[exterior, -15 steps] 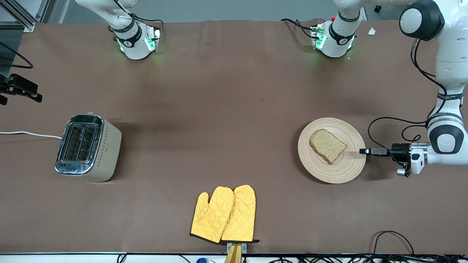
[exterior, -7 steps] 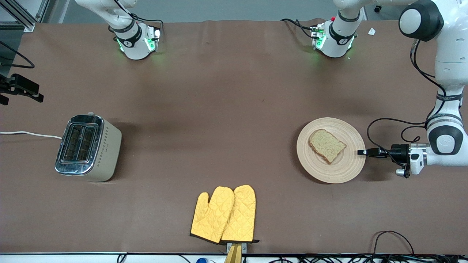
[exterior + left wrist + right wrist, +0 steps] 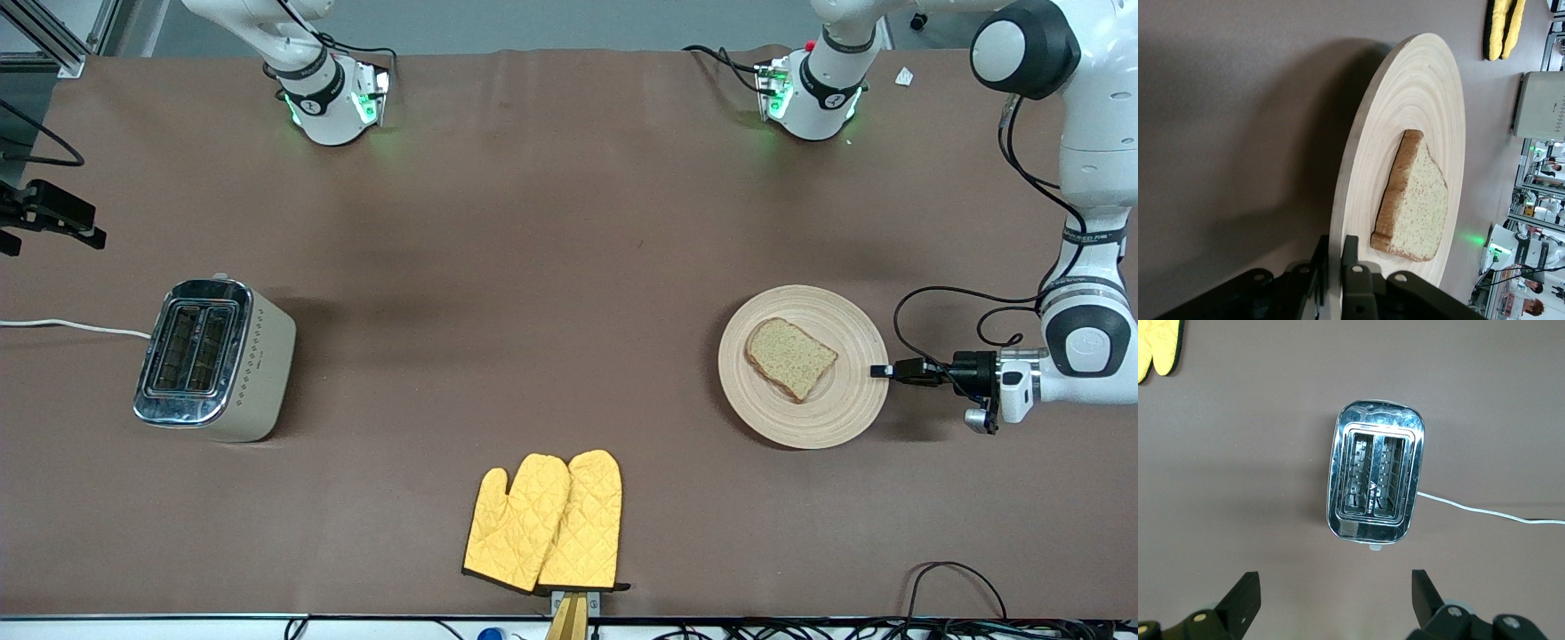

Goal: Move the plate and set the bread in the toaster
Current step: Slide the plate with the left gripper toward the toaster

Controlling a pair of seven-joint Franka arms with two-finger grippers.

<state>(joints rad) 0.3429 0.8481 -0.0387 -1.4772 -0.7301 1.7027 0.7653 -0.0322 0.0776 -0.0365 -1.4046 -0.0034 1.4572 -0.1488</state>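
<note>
The round, pale wooden plate (image 3: 805,366) with concentric grooves lies on the brown table (image 3: 533,267) toward the left arm's end, its rim pinched in the left end effector (image 3: 882,371). On it rests the speckled, dark-crusted brown bread slice (image 3: 790,358). The chrome-topped, cream-sided two-slot toaster (image 3: 213,358) stands toward the right arm's end — slots empty. Over it hangs the right end effector (image 3: 1336,600), fingers spread wide. Quilted yellow oven mitts (image 3: 547,521) lie nearest the front camera.
</note>
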